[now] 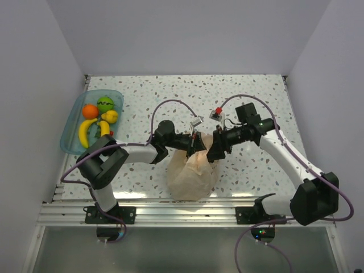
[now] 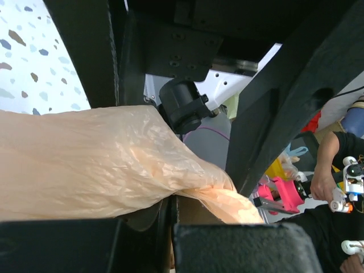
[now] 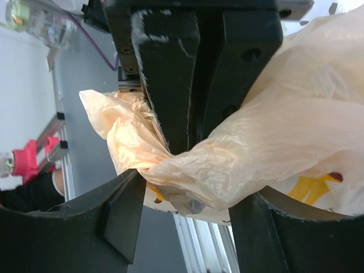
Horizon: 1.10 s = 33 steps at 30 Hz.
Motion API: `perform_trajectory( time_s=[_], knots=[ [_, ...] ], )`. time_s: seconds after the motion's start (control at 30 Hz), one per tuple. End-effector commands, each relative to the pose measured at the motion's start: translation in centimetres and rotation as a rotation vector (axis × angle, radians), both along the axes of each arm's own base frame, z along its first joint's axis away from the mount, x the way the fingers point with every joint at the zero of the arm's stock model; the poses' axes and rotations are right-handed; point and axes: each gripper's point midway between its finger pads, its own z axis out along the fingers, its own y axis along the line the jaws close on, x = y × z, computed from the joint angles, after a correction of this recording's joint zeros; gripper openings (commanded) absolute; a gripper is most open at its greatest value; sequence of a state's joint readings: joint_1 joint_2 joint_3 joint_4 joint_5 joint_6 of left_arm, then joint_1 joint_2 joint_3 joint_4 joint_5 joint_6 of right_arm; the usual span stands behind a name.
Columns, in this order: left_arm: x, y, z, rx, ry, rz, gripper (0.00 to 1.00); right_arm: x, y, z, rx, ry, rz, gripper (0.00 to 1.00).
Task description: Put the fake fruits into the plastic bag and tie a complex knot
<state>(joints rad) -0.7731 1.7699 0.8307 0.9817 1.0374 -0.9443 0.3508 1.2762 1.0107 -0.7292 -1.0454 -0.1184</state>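
Observation:
The peach-orange plastic bag point(image 1: 192, 173) sits bulging near the table's front edge, and what is inside it is hidden. My left gripper point(image 1: 197, 143) is at its top, shut on a bunched handle point(image 2: 227, 202). In the left wrist view its jaws point(image 2: 172, 207) are pressed together with the film running in between them. My right gripper point(image 1: 212, 151) is at the bag's top too. In the right wrist view its jaws point(image 3: 185, 182) stand wide apart, with the twisted bag neck point(image 3: 170, 165) lying between them. An orange point(image 1: 89, 111), a green melon point(image 1: 105, 104), a yellow piece point(image 1: 111, 116) and bananas point(image 1: 85, 133) lie at the left.
The fruits lie in a clear blue tray point(image 1: 71, 128) against the left wall. An aluminium rail point(image 1: 182, 210) runs along the front edge just below the bag. The two arms meet over the bag, with cables arching above them.

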Motion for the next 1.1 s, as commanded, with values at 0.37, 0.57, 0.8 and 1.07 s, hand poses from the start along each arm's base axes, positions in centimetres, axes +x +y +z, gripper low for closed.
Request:
perform_trajectory(
  time_s=[0.37,0.57,0.8,1.07],
  knots=[
    [1.0,-0.9,2.9,-0.101,-0.081,0.030,0.00,-2.5,-5.5,0.7,-0.145,-0.041,0.138,0.47],
    [1.0,-1.0,2.9,-0.104,-0.088,0.024,0.00,-1.5,-4.0,1.0,-0.043,0.000,0.107,0.45],
    [0.9,-1.3,2.7,-0.098,-0.078,0.016,0.00,1.3,-2.2,0.7,-0.016,-0.015,0.040,0.50],
    [-0.1,-2.0,2.9,-0.110,-0.081,-0.019,0.00,1.8,0.0,0.4,-0.006,-0.031,0.034,0.50]
  ],
)
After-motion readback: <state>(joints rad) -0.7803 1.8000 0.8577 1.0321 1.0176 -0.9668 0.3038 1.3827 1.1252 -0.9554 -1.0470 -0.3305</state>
